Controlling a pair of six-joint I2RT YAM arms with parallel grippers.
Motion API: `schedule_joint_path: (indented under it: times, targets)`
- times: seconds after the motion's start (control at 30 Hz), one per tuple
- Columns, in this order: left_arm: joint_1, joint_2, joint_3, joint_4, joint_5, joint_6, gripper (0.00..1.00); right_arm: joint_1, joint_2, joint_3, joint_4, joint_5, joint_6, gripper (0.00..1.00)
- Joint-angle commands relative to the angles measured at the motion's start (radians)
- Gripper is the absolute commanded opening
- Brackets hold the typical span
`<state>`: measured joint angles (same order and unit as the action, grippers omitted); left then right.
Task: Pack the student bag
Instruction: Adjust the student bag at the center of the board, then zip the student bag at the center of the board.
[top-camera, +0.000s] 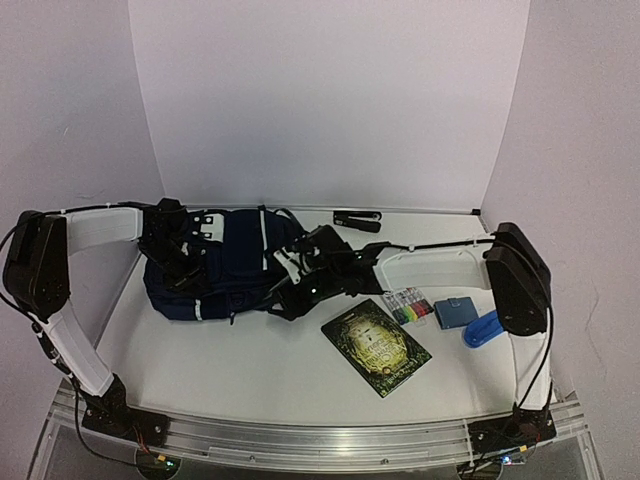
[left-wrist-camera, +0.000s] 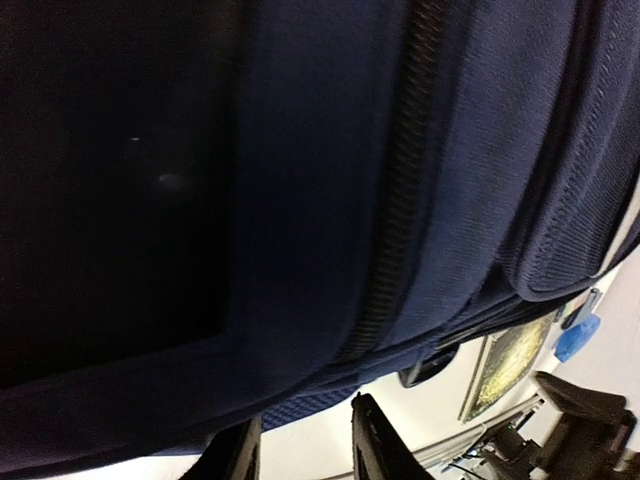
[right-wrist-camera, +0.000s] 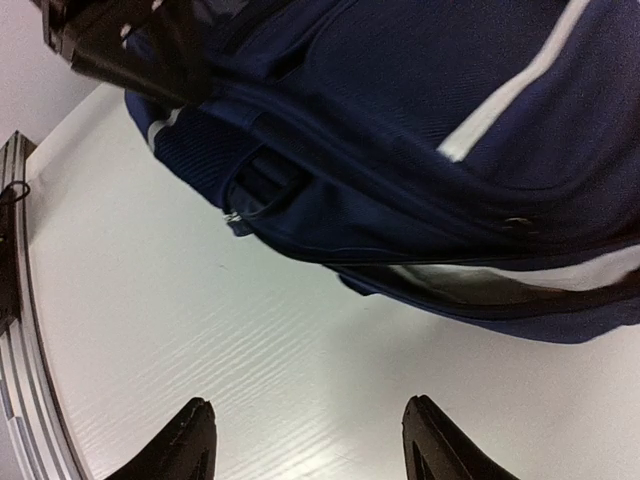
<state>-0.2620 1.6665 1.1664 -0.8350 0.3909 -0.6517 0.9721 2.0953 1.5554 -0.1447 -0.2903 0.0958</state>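
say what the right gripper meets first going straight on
Most likely the student bag, its lower side just ahead of the open right gripper; it may graze the table first, depth unclear.

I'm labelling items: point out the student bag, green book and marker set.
student bag (top-camera: 240, 255), top view, navy panel beside its white stripe
green book (top-camera: 376, 347), top view, middle of its cover
marker set (top-camera: 408, 306), top view, middle of the pack

R gripper (right-wrist-camera: 310, 430) jaws wide apart over white table (right-wrist-camera: 200, 330); student bag (right-wrist-camera: 400, 150) just ahead, navy w/ white stripes.
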Motion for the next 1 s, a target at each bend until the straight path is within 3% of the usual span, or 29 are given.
schedule_joint_path:
  times: [0.0,0.57,0.97]
  targets:
    - [-0.029,0.006,-0.007,0.075,0.076,-0.066,0.3,0.032,0.083,0.109,0.051,0.027,0.058,0.64]
    - [-0.03,0.046,0.064,0.036,0.076,-0.072,0.31,0.145,0.326,0.24,0.254,0.192,0.204,0.61]
    - [-0.028,0.048,0.089,-0.028,0.055,-0.041,0.31,0.151,0.459,0.361,0.341,0.275,0.179,0.49]
